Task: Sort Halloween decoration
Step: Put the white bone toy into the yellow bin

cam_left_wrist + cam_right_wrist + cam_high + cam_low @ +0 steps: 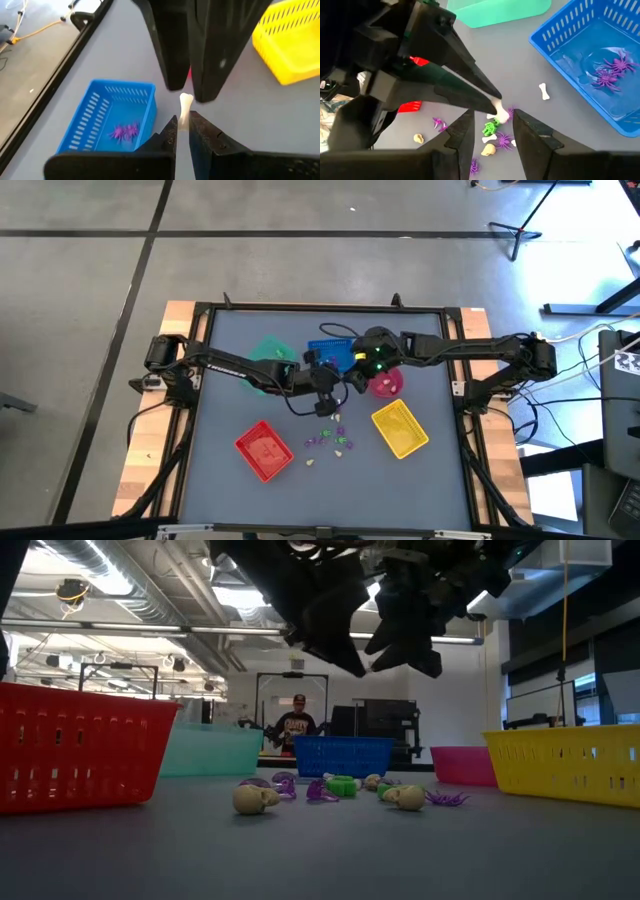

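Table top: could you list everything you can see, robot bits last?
red tray: 1, red, left arm's side
yellow tray: 1, yellow, right arm's side
blue tray: 1, blue, under the arms
green tray: 1, pale green, beside blue tray
pink bowl: 1, pink, near yellow tray
purple spiders: at least two, purple, in blue tray
loose trinkets: many, purple, green, cream, between red and yellow trays
white bone: 1, white, in left gripper
person: 1, room behind
left gripper: shut on bone
right gripper: open, either side of bone
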